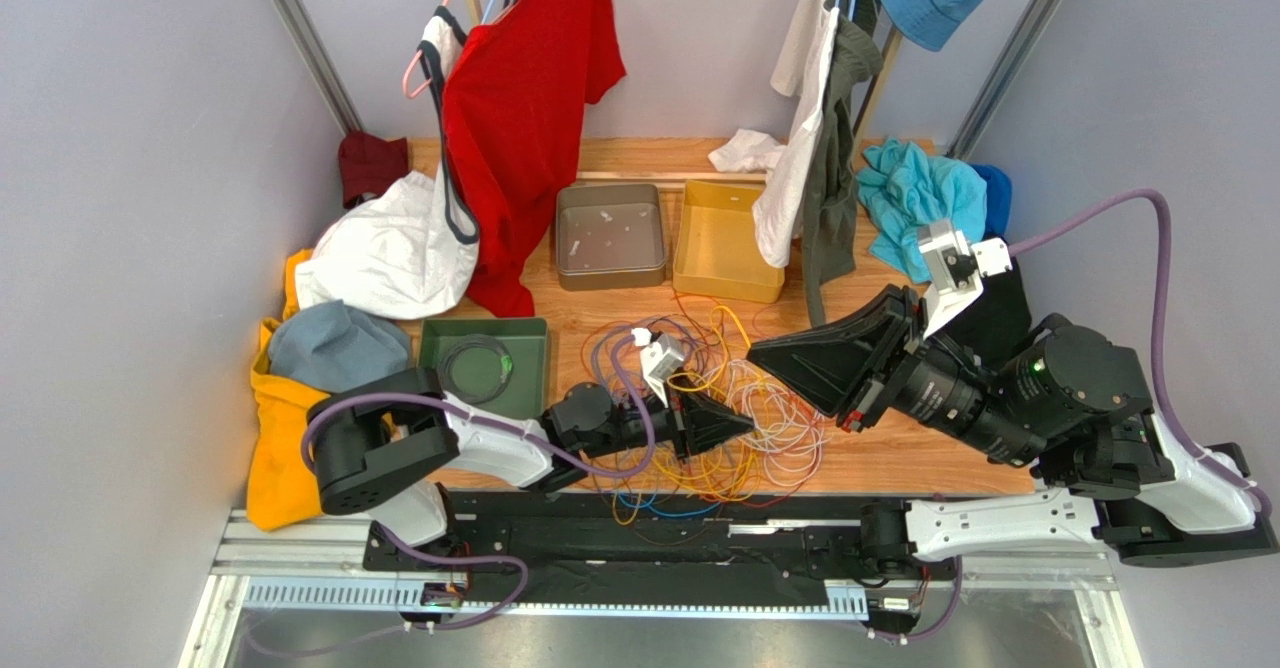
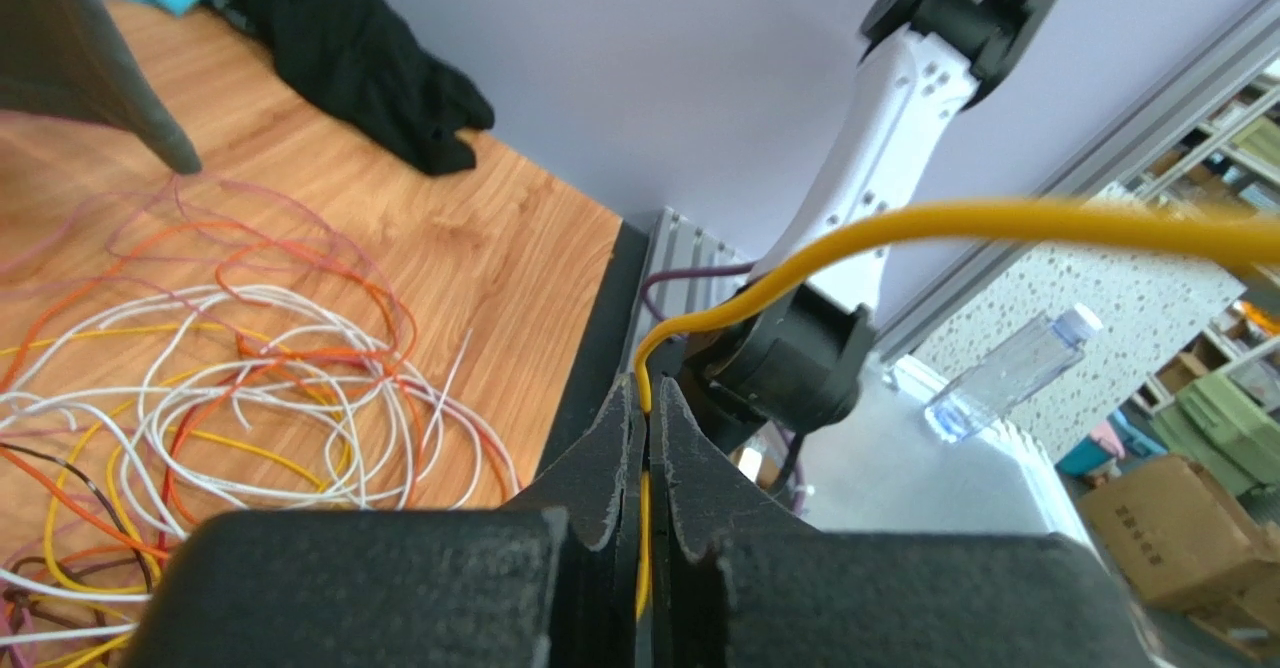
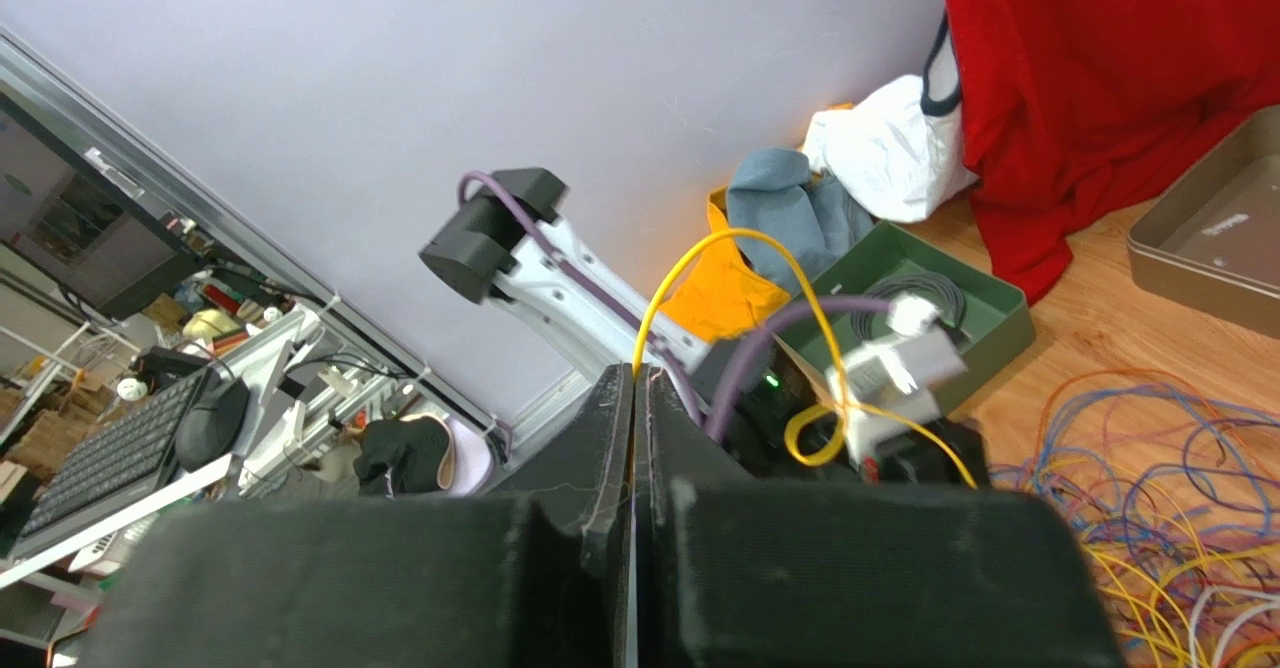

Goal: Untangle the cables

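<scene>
A tangle of thin cables (image 1: 769,431) in white, orange, yellow, blue and purple lies on the wooden table near its front edge. It also shows in the left wrist view (image 2: 286,376) and the right wrist view (image 3: 1187,466). My left gripper (image 1: 744,425) sits over the pile, shut on a yellow cable (image 2: 962,223) pinched between its jaws (image 2: 646,398). My right gripper (image 1: 759,352) hovers just behind it, jaws closed (image 3: 636,379) on the same yellow cable (image 3: 721,241). That cable arcs through the air between the two grippers.
A green tray (image 1: 519,341) holding a coiled cable stands left of the pile; a grey tray (image 1: 609,271) and a yellow tray (image 1: 726,281) stand behind it. A red shirt (image 1: 526,83) and other clothes hang above. Heaps of clothes lie at the left and back right.
</scene>
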`<control>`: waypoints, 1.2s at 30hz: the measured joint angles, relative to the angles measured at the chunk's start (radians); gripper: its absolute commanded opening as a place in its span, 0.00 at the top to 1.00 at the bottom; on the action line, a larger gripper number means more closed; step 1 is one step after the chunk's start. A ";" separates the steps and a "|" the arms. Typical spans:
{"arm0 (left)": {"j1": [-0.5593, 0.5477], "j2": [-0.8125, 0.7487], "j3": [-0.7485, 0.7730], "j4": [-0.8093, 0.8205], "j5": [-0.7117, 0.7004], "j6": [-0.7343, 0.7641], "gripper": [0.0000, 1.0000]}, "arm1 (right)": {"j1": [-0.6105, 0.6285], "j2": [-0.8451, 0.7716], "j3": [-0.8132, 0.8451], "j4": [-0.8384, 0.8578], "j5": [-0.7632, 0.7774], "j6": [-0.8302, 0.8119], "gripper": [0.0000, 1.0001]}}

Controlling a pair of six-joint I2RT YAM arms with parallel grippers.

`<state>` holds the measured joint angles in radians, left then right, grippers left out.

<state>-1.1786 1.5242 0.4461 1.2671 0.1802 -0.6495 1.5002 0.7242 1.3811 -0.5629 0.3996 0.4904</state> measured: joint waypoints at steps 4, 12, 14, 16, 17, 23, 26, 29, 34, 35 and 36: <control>0.000 -0.244 -0.024 -0.167 -0.043 0.008 1.00 | 0.000 -0.060 -0.049 -0.013 0.039 0.020 0.66; 0.000 -0.668 0.442 -1.206 -0.229 0.061 1.00 | 0.000 -0.224 -0.211 -0.099 0.206 0.063 0.48; 0.000 -0.698 0.528 -1.385 -0.276 0.063 1.00 | 0.000 -0.248 -0.249 -0.123 0.248 0.071 0.49; 0.000 -0.710 0.598 -1.551 -0.329 0.064 1.00 | 0.000 -0.255 -0.287 -0.153 0.288 0.083 0.51; 0.000 -0.708 0.626 -1.611 -0.353 0.064 1.00 | 0.000 -0.255 -0.289 -0.156 0.291 0.083 0.52; 0.005 -0.579 0.897 -1.989 -0.511 0.100 1.00 | 0.000 -0.256 -0.389 -0.175 0.309 0.122 0.55; 0.035 -0.465 1.085 -2.127 -0.550 0.126 1.00 | 0.000 -0.253 -0.453 -0.185 0.300 0.148 0.56; 0.087 -0.349 1.264 -2.259 -0.575 0.153 1.00 | 0.000 -0.248 -0.497 -0.190 0.286 0.170 0.56; 0.208 -0.190 1.460 -2.430 -0.578 0.195 1.00 | 0.000 -0.247 -0.531 -0.190 0.266 0.196 0.57; 0.230 -0.163 1.484 -2.458 -0.572 0.203 1.00 | 0.000 -0.247 -0.532 -0.191 0.263 0.198 0.57; 0.248 -0.129 1.512 -2.490 -0.566 0.211 1.00 | 0.000 -0.247 -0.533 -0.193 0.261 0.200 0.57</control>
<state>-0.9310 1.3956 1.9579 -1.2224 -0.3855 -0.4389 1.5002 0.4770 0.8486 -0.7559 0.6605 0.6907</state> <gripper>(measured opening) 0.011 0.437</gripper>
